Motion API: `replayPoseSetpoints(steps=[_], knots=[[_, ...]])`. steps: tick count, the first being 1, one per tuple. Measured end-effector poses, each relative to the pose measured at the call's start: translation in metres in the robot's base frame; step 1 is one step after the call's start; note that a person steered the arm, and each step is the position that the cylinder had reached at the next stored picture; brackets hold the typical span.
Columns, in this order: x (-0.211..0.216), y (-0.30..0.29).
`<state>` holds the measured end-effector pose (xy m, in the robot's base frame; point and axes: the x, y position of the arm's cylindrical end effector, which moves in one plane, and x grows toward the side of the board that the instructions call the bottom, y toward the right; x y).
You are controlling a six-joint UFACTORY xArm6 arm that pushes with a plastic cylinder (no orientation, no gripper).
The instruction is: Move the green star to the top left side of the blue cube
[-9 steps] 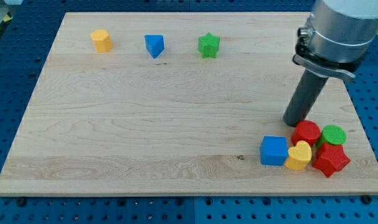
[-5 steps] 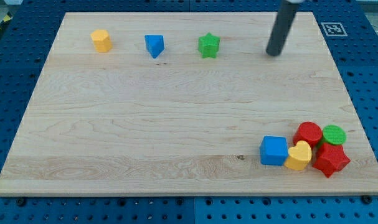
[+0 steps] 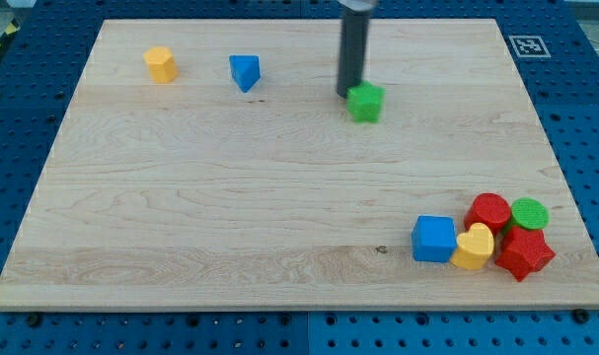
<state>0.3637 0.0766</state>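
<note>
The green star (image 3: 365, 102) lies on the wooden board (image 3: 230, 197) above the middle, towards the view's top. My tip (image 3: 347, 93) sits right at its upper left side, touching it or nearly so. The blue cube (image 3: 434, 239) rests at the view's lower right, far below and to the right of the star.
Beside the blue cube's right are a yellow heart (image 3: 474, 248), a red cylinder (image 3: 487, 211), a green cylinder (image 3: 528, 213) and a red star (image 3: 523, 252). A blue triangular block (image 3: 245, 72) and a yellow block (image 3: 161, 64) lie at the top left.
My tip swept from the lower right cluster up to the top and then left to the green star. The star has shifted down and to the right from its earlier spot.
</note>
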Motion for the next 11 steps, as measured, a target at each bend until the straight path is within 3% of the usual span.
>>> replayPoseSetpoints(steps=[3, 4, 5, 6, 7, 8, 9, 10, 11], knots=[[0.068, 0.073], [0.044, 0.081], [0.063, 0.101], [0.112, 0.065], [0.124, 0.045], [0.085, 0.042], [0.081, -0.001], [0.109, -0.029], [0.121, -0.017]])
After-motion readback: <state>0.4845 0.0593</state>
